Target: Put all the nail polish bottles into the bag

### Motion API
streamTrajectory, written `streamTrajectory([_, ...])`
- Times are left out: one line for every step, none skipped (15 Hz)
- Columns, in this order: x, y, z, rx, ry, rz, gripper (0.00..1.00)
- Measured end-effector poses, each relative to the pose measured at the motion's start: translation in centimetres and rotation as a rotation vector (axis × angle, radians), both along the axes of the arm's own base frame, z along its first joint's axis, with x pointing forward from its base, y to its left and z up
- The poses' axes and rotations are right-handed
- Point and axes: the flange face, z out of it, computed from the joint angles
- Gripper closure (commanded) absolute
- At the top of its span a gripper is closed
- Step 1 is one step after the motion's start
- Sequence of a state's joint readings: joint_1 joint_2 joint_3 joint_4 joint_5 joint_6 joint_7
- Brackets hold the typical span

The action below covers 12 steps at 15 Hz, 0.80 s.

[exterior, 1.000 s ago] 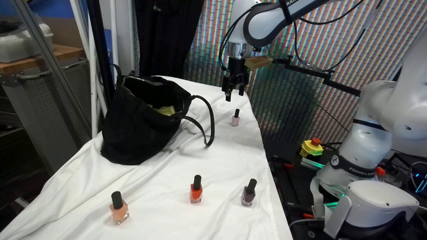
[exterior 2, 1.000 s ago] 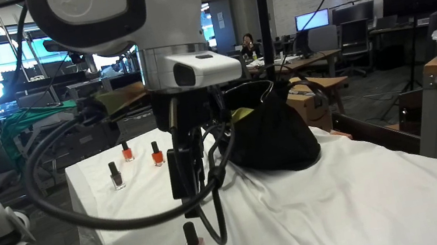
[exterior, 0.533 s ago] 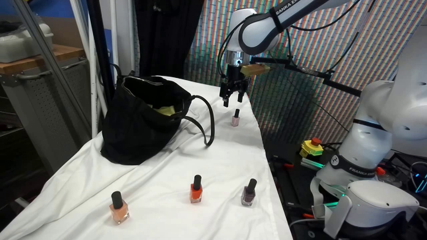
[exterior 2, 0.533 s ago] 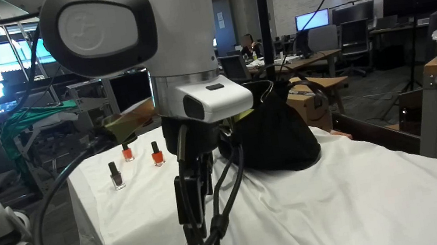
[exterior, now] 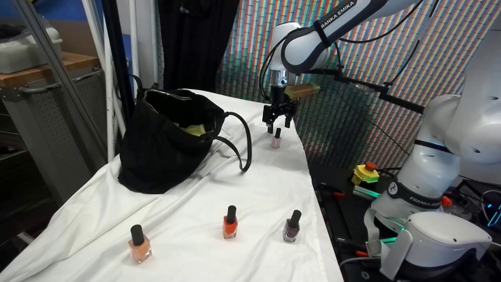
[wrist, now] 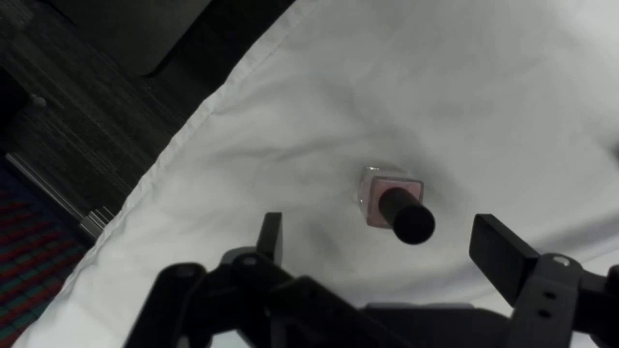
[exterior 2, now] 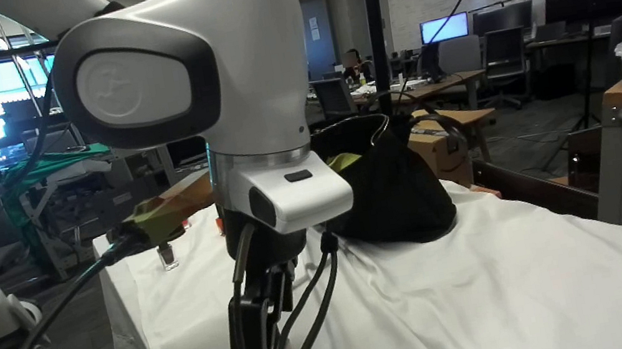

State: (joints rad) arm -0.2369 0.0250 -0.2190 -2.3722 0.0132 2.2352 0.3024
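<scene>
End effector (exterior: 279, 126) lowered toward pale-pink nail polish bottle (exterior: 276, 142), jaws apart; black handbag (exterior: 160, 156) left, yellow-green lining (exterior: 194, 130) visible inside.

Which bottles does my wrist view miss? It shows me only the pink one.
Observer: Three more stand on the cloth: a peach bottle, a red bottle and a grey bottle.
Operator: Is the bag open?
Observer: Yes, its mouth gapes at the top.
Operator: And which of those three is closest to the arm's base?
Observer: The grey bottle stands closest to it.
</scene>
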Motion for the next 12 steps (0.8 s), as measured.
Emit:
streamTrajectory([-0.3,0.0,-0.3,0.004,0.006,-0.005,0.0])
streamTrajectory([-0.5,0.1,-0.6,0.01,0.01,-0.009,0.0])
streamTrajectory([-0.7,0.2,-0.8,0.015,0.011,-0.013,0.0])
streamTrajectory([-0.8,0.3,-1.1,0.019,0.012,-0.017,0.0])
streamTrajectory([-1.0,0.4,-1.3,0.023,0.014,-0.021,0.0])
streamTrajectory([-1.1,0.5,-1.5,0.029,0.013,-0.027,0.0])
streamTrajectory([-1.1,0.5,-1.7,0.032,0.011,-0.032,0.0])
streamTrajectory([-1.1,0.6,-1.9,0.034,0.008,-0.035,0.0])
streamTrajectory([-1.1,0.7,-2.1,0.038,0.008,-0.038,0.0])
streamTrajectory([-1.0,0.8,-2.3,0.041,0.009,-0.041,0.0])
streamTrajectory([-0.9,0.8,-2.5,0.044,0.01,-0.044,0.0])
streamTrajectory([-0.9,0.9,-2.7,0.048,0.011,-0.048,0.0])
